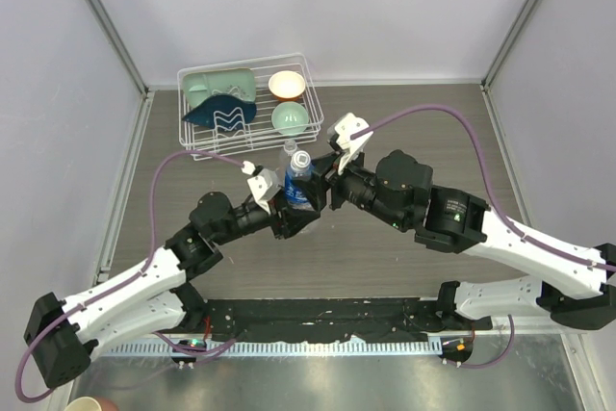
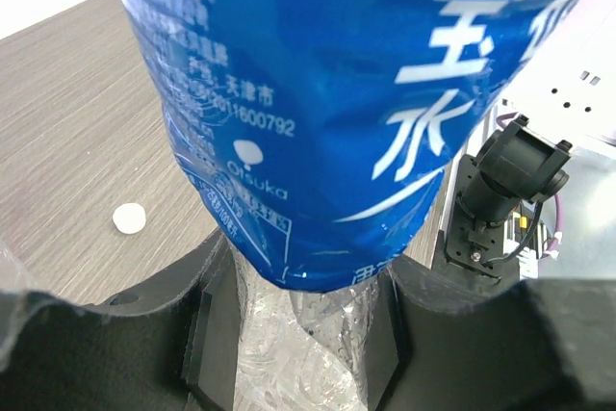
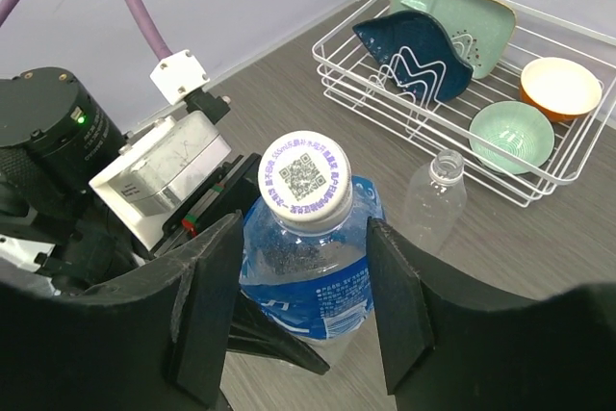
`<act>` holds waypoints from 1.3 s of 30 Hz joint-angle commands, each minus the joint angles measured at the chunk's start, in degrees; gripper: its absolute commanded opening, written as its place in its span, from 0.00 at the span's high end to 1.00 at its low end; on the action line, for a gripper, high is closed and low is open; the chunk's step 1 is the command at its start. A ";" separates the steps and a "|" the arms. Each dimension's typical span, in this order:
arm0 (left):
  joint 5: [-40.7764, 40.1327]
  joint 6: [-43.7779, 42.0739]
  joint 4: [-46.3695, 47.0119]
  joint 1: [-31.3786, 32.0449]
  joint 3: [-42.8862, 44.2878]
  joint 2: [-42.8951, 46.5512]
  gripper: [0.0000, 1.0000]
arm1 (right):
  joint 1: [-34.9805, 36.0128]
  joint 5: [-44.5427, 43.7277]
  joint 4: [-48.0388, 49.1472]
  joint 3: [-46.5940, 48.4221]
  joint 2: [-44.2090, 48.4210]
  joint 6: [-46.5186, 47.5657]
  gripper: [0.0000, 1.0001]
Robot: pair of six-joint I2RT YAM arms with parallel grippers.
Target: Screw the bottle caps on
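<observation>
Counter [image 1: 404, 267], centre: blue bottle [image 1: 297, 183] is upright, long axis roughly vertical, neck pointing up. White cap [image 3: 305, 178] sits on its neck, flat top with a printed code square facing up. Cannot tell whether it is threaded tight.

Left hand [image 2: 308, 276] is clamped on the blue bottle low down. Both fingers press the clear ribbed part just under the label band, coming in from the left. Cannot tell whether the base touches the counter.

Right hand [image 3: 303, 238] comes in from the right at neck height. Its fingers [image 3: 207, 305] stand apart, one on each side of the cap, with a gap showing on both sides and no contact with cap or neck.

Plain bottle [image 3: 435, 194] is upright on the counter, neck up, mouth uncapped. It stands just behind the blue bottle, between it and the rack [image 1: 197, 137], near the right hand but apart from it.

Loose cap [image 2: 129, 218] lies flat on the counter, apart from the blue bottle, seen only from the left wrist.

Wire rack is at the back left, against the wall. It holds a pale green tray [image 1: 219, 84], a dark blue dish [image 1: 219, 115], an orange-rimmed bowl [image 1: 286, 85] and a green bowl [image 1: 290, 118].

Purple cables [image 1: 423, 113] arc over both arms, clear of the bottles.
</observation>
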State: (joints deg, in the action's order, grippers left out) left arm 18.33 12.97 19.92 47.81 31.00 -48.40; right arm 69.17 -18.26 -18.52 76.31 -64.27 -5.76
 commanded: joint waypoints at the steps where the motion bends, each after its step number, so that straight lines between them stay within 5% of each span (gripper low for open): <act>1: -0.66 1.09 9.08 -0.88 2.92 2.61 1.00 | 1.15 2.44 -9.94 3.05 -0.24 1.80 0.40; 10: 1.26 5.22 8.64 -1.23 2.13 4.10 1.00 | 1.15 7.62 -18.03 9.64 3.36 5.49 0.28; 19: 9.62 9.96 4.95 -1.23 2.57 4.02 1.00 | 1.15 6.57 -15.32 16.58 2.40 14.36 0.25; 28: 5.14 18.92 -1.02 -1.58 1.96 3.49 1.00 | 1.06 5.17 -9.78 6.76 0.20 12.01 0.28; 39: 12.96 17.97 -0.67 -4.39 -1.12 1.91 1.00 | 1.06 1.38 -4.77 -2.40 8.98 12.35 0.28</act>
State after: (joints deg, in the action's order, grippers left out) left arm 27.97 31.14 17.74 44.07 30.63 -46.15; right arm 70.02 -15.16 -29.54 72.64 -60.07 5.52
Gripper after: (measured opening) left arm 0.466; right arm 0.720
